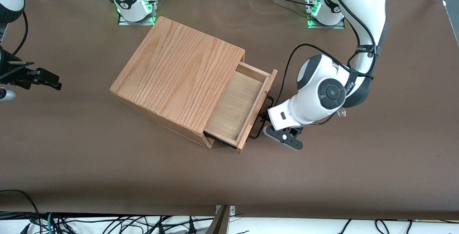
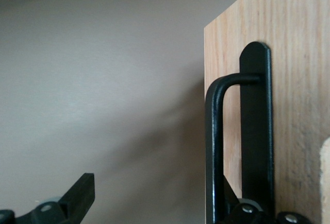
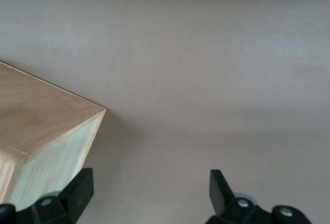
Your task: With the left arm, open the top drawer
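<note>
**Top drawer drawn out, handle hooked**

My gripper [image 1: 264, 119] stood spread, one finger [image 2: 246, 211] tucked inside the handle [image 2: 215, 147] (hooking, not pinching, I judged), the other well clear. The top drawer [image 1: 238, 106] sat pulled well out of the box [image 1: 179, 72] toward my fingers.

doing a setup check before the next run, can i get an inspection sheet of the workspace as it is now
surface: brown table, bare around the box
job's things: top drawer pulled partly out of the oak box, inside empty; black handle on its front
clutter: nothing seen
grippers: left claw at the handle, open, one finger hooked inside the bar
cables: black cable along the left arm; loose wires under the table's near edge
surroundings: arm bases lit green
</note>
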Tool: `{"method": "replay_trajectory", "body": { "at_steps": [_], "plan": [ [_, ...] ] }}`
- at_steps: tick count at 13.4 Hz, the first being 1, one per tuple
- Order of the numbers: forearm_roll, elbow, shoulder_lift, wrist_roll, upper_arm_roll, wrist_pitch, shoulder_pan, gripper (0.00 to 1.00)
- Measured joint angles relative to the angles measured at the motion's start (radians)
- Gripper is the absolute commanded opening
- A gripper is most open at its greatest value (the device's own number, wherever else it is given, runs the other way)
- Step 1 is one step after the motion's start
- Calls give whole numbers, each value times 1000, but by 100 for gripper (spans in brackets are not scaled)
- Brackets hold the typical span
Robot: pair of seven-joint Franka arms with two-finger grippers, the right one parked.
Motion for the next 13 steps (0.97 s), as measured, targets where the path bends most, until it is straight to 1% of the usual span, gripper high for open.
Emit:
{"method": "replay_trajectory", "body": {
  "at_steps": [3, 7, 13],
  "plan": [
    [0, 0, -1, 38, 0, -9, 43, 100],
    [-1, 1, -1, 45, -1, -16, 53, 100],
    [-55, 3, 0, 41, 12, -71, 58, 100]
  ]
}}
